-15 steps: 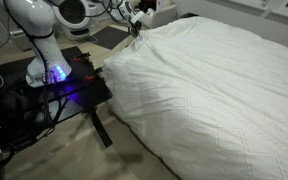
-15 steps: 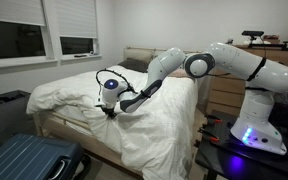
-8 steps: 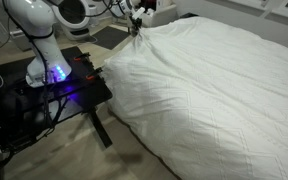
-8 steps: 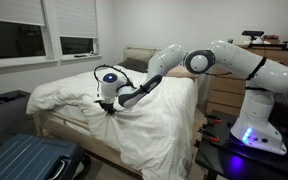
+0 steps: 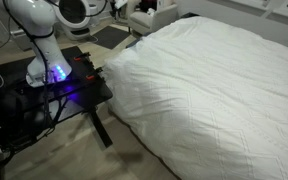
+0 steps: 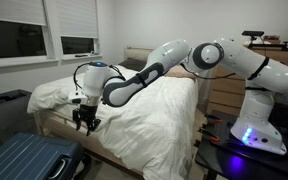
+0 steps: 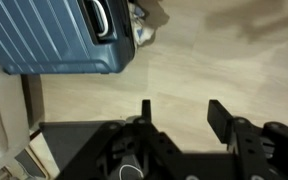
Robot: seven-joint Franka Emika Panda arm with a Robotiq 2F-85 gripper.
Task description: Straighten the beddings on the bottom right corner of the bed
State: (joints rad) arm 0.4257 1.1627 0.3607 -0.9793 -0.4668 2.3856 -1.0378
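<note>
The white beddings [image 5: 214, 90] cover the bed and lie fairly smooth in an exterior view, with soft folds hanging at the near corner [image 6: 144, 125]. The bed [image 6: 56, 126] shows its frame below the cloth. My gripper [image 6: 85, 121] hangs just off the bed's corner, beside the draped edge and above the floor. In the wrist view the gripper [image 7: 184, 115] is open, with only bare wooden floor between its black fingers [image 7: 222, 118]. It holds no cloth.
A blue hard-shell suitcase [image 6: 29, 158] stands on the floor close below the gripper and fills the upper left of the wrist view [image 7: 54, 35]. The black robot stand [image 5: 59, 90] sits beside the bed. A wooden dresser [image 6: 222, 95] is behind the arm.
The gripper has let go of the pinched-up bedding and opened. It swung off the bed toward the suitcase side. The raised peak of cloth has dropped flat.
</note>
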